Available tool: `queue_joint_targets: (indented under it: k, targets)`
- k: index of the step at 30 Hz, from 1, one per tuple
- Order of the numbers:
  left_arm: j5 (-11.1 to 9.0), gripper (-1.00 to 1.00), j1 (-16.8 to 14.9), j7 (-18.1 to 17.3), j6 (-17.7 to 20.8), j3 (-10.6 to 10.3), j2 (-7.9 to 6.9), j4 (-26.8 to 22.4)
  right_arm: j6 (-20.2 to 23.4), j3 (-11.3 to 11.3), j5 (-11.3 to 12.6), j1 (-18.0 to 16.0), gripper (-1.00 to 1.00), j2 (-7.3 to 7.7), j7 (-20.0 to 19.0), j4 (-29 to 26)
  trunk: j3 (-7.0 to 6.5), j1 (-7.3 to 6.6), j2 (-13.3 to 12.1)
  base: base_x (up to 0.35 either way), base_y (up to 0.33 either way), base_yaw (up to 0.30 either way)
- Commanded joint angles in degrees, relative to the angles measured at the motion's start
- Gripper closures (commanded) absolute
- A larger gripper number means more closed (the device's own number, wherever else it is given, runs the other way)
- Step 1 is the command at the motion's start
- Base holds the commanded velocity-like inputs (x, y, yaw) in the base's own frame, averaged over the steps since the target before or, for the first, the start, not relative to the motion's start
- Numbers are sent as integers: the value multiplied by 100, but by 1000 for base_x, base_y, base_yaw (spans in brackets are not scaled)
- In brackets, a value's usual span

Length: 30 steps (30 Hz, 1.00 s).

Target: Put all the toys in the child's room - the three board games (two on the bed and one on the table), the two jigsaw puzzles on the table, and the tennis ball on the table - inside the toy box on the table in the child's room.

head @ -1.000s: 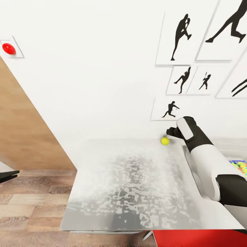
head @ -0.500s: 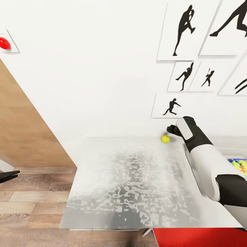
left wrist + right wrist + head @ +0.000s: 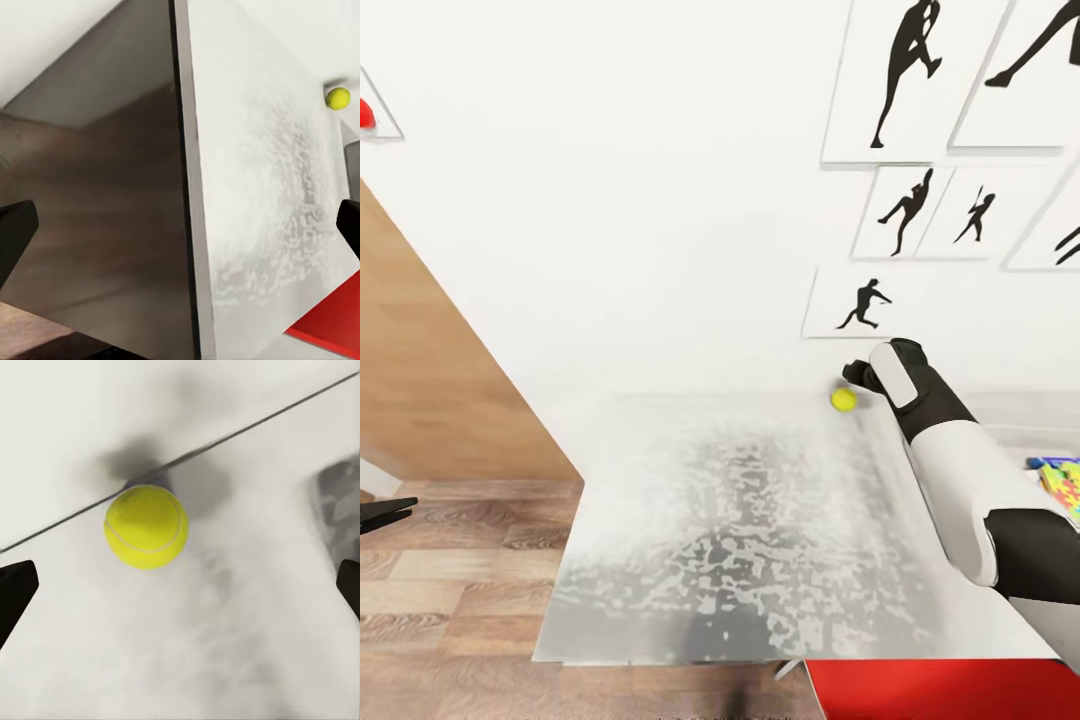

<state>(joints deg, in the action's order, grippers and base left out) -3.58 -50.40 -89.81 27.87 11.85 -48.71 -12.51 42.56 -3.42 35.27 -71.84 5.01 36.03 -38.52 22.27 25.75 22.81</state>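
At the left edge of the head view, low down, the left gripper (image 3: 385, 512) hangs off the side of the table (image 3: 740, 560) over the wood floor (image 3: 450, 600), parked out of the way. In its own wrist view its two dark fingertips (image 3: 15, 236) sit at opposite edges of the frame, so its jaws are spread wide with nothing between them.

Moving right, the pale table top takes up the middle of the head view. One tennis ball (image 3: 844, 399) rests at its far edge, right of centre, close against the white wall (image 3: 610, 200), probably where it rolled to a stop.

Just right of the ball, the right gripper (image 3: 857, 376) reaches in from the lower right, lined up for a grab. In the right wrist view the ball (image 3: 145, 526) lies between the parted fingertips (image 3: 15, 592), not yet gripped.

At the right edge, one jigsaw puzzle (image 3: 1060, 485) peeks in. Six silhouette pictures (image 3: 900, 80) hang at upper right.
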Motion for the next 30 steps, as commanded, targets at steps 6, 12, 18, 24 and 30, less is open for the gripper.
queue_joint_targets:
  k: [6,12,18,24,30]
  targets:
    - [-29,-100,-5,-19,60,-28,0,3,-11,-49,7,-2,-100,-10,48,-24,66,3,11,0,0,0]
    - [-30,-100,-5,-19,60,-30,1,3,-208,-150,-1,6,-100,-8,42,-41,122,3,11,0,0,0]
    - [-33,-100,-5,-19,60,-28,2,2,-451,-350,-2,10,-100,-1,38,-49,179,3,11,0,0,0]
    - [-29,-100,-5,-19,60,-30,2,3,-567,-516,-2,15,-100,26,36,-53,235,3,11,0,0,0]
    - [-29,-100,-5,-19,60,-33,2,3,-599,-560,-2,19,-100,44,36,-54,291,3,11,0,0,0]
